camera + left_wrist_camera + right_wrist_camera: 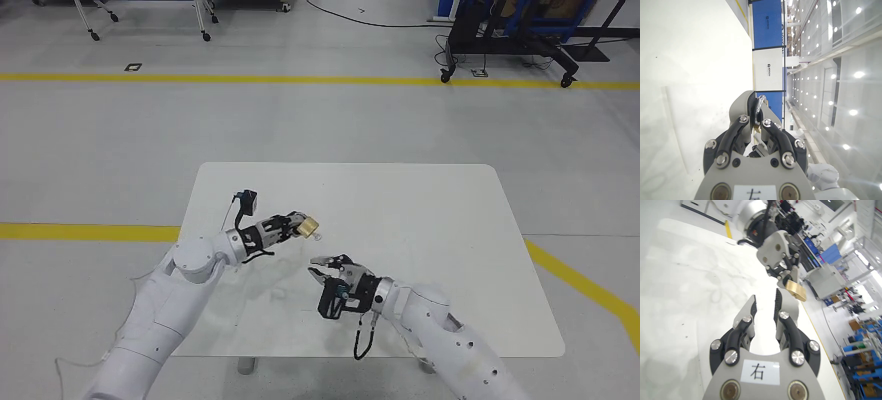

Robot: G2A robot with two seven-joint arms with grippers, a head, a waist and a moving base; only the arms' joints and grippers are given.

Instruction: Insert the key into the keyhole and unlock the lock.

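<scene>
- right gripper (765, 299), closest to its own wrist camera, is hanging with its jaws only partly open and nothing between the ribbed pads; it is carrying no key.
- padlock (796, 292) is sitting in the air just beyond those fingertips, lifted off the table (430, 200) and not lying on it.
- left gripper (757, 107) is clamping narrow on the padlock at its shackle end; the silver shackle (759, 105) is curving between the pads, with a sliver of brass just below it.
- gripping there is leaving the brass body sticking out free of the fingers, so the end where a keyhole would sit is probably staying uncovered and turned toward the other arm.
- both arms are meeting over the near middle of the table, tips close but apart, which is reading as one arm presenting the lock while the other is lining up to work on it.
- whether a key is already sitting in the keyhole is too small to tell; judging by the empty right jaws, either a key is waiting to be fetched or a seated one is waiting to be pinched and turned.
</scene>
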